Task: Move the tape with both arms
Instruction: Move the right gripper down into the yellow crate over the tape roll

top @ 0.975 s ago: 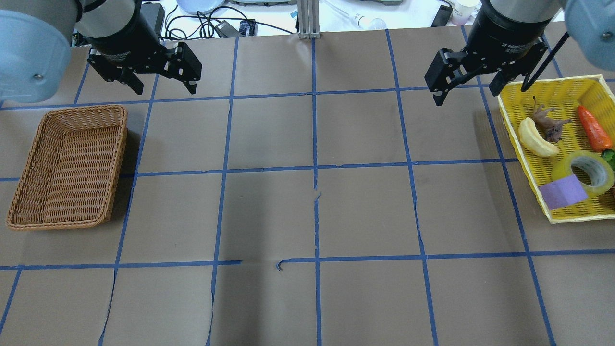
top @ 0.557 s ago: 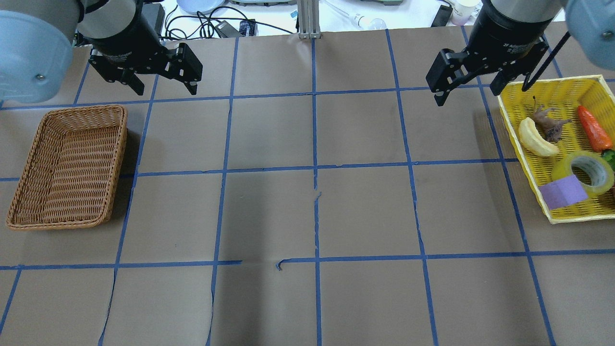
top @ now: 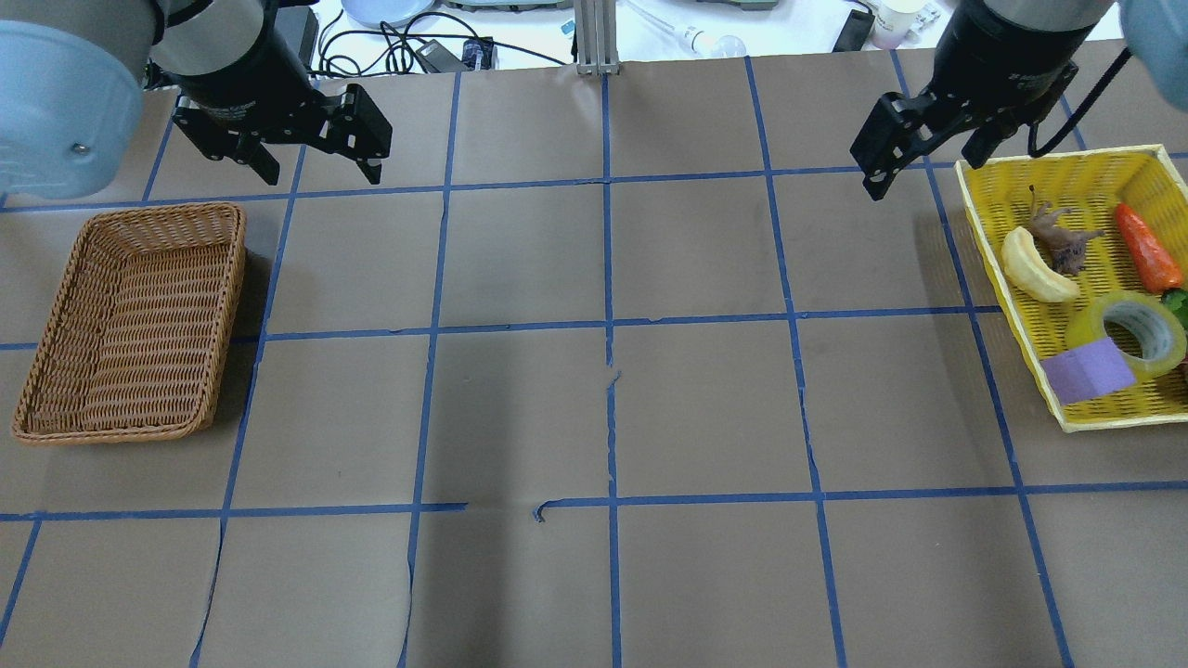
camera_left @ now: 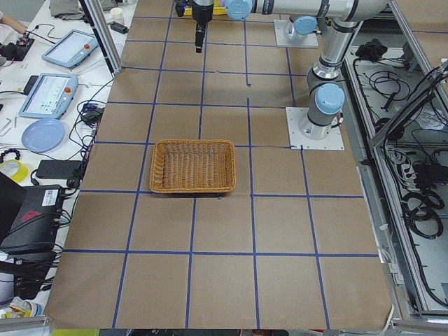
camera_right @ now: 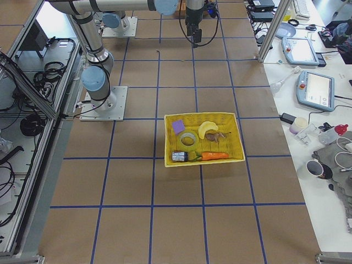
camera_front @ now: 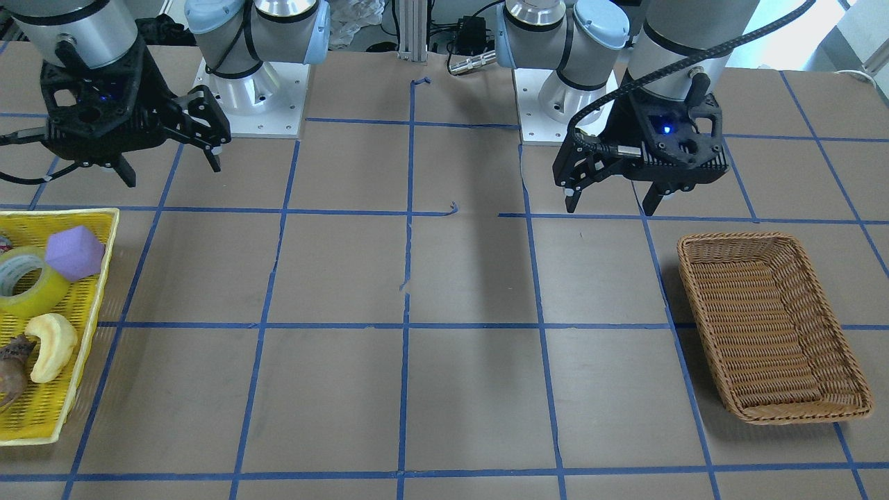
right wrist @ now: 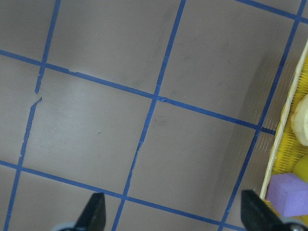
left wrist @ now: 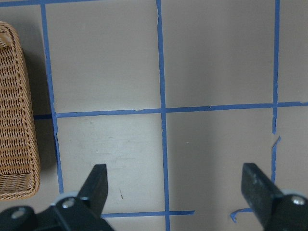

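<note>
The tape (top: 1088,327) is a translucent yellow roll that lies in the yellow basket (top: 1021,308) at the table's right end. It also shows in the front view (camera_front: 35,298) and the right side view (camera_right: 183,144). My right gripper (top: 923,172) is open and empty, in the air just left of the basket's far corner, apart from the tape; it shows in the front view (camera_front: 172,170) and in its own wrist view (right wrist: 174,216). My left gripper (top: 320,174) is open and empty above the table behind the wicker basket (top: 232,278), also in its wrist view (left wrist: 177,192).
In the yellow basket a purple polyhedron (top: 1086,369) leans against the tape, with a pale crescent toy (top: 1035,264), a brown figure and an orange carrot (top: 1148,246) beside them. The wicker basket (camera_front: 694,278) holds nothing. Brown paper with blue tape lines covers the table.
My right gripper has moved a little to the right, toward the yellow basket's far corner, still open. The left gripper has hardly moved.
</note>
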